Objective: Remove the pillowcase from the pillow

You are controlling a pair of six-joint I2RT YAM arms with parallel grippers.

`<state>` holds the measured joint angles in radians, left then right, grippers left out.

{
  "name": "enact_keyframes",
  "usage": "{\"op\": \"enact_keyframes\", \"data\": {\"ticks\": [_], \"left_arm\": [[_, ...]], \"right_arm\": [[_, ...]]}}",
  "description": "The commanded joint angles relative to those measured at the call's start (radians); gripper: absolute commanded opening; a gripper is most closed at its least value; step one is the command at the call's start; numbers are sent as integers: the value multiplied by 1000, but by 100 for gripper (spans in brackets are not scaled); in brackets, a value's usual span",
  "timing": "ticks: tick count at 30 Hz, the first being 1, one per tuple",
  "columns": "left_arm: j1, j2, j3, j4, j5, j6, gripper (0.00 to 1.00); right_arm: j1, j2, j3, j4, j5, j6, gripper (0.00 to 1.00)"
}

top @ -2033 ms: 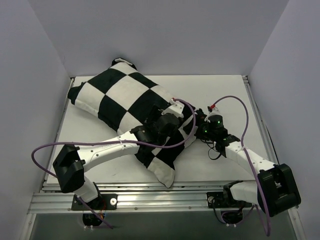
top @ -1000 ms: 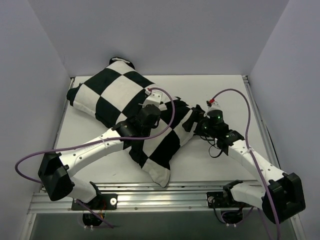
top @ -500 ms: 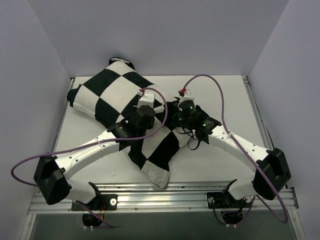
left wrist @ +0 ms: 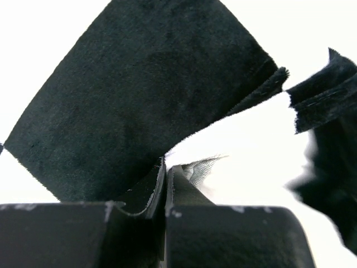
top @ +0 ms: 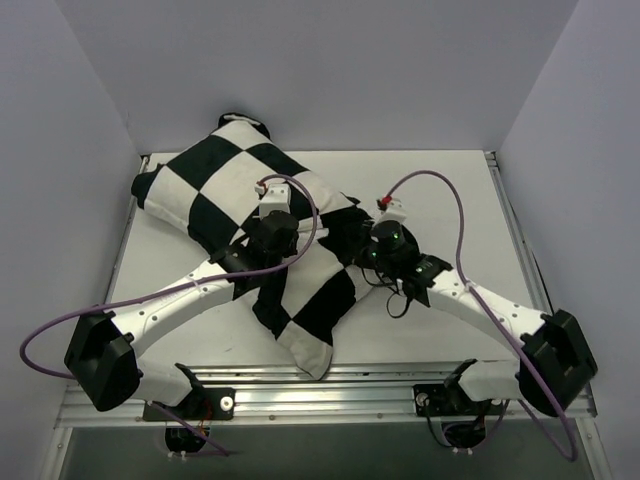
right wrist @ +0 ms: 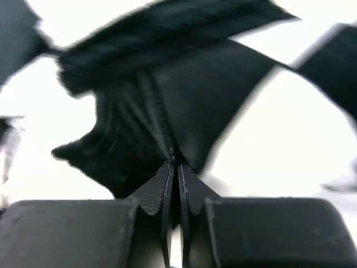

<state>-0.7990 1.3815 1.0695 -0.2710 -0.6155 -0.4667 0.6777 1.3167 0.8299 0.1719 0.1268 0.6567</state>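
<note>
Pinches pillowcase (top: pixel 232 182) with left pincer (left wrist: pixel 166 167) at mid-surface (top: pixel 445 190); clamps its black fold with right pincer (right wrist: pixel 174 162), just right.

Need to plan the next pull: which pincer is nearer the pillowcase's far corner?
Left. The left pincer pinches the pillowcase mid-cloth, closer to the far corner. The right pincer pinches a bunched black fold farther right, away from it.

The pillowcase (top: pixel 225 185), checked black and white, lies diagonally on the bench (top: pixel 440 180). It is plump at the far left and rumpled and narrower toward the near edge. The pillow is hidden inside.
</note>
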Motion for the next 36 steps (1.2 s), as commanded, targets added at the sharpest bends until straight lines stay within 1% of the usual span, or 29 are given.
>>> {"op": "enact_keyframes", "data": {"ticks": [1,3,4,6,7,8,10,13,14,15,18,19,21,22,23,24,26,29,33,34,36], "left_arm": [[57,-24,-42,-80,-67,-30,2],[60,-30,-54,-85,-66,-39,2],[64,-35,-59,-88,-76,-43,2],[72,-38,-62,-117,-84,-64,2],[79,-38,-62,-126,-87,-70,2],[89,-38,-66,-134,-87,-81,2],[95,-38,-74,-145,-75,-85,2],[93,-32,-83,-137,-46,-79,2],[92,-32,-83,-134,-15,-76,2],[87,-30,-86,-129,0,-75,2],[78,-29,-85,-125,37,-76,2],[64,-32,-85,-126,37,-76,2],[52,-32,-85,-126,33,-79,2],[44,-27,-85,-126,31,-81,2],[43,-22,-86,-126,31,-85,2],[41,-19,-85,-126,33,-89,2],[34,-9,-83,-125,33,-92,2],[24,-6,-92,-120,31,-95,2],[20,-13,-115,-102,28,-102,2],[20,-12,-117,-102,30,-104,2],[20,-9,-117,-102,31,-112,2]], "right_arm": [[-130,-109,-177,-221,53,4,0],[-194,-158,-224,-247,31,26,0],[-214,-215,-271,-252,21,35,0],[-254,-269,-317,-265,-18,56,0],[-297,-307,-337,-272,-32,75,0],[-319,-319,-371,-273,-44,78,0],[-368,-327,-383,-272,-91,54,0],[-360,-326,-318,-264,-151,2,0],[-348,-327,-289,-261,-164,-27,0],[-340,-330,-225,-264,-167,-40,0],[-296,-307,-105,-304,-130,-68,0],[-282,-278,-21,-316,-121,-74,1],[-238,-242,56,-347,-66,-89,9],[-222,-202,124,-357,-49,-91,14],[-208,-182,156,-383,-9,-89,29],[-187,-159,187,-393,5,-91,41],[-175,-94,271,-414,16,-91,61],[-152,-5,374,-442,51,-86,74],[-113,102,475,-454,105,-77,80],[-103,148,491,-465,109,-74,80],[-95,185,497,-474,135,-63,82]]}}
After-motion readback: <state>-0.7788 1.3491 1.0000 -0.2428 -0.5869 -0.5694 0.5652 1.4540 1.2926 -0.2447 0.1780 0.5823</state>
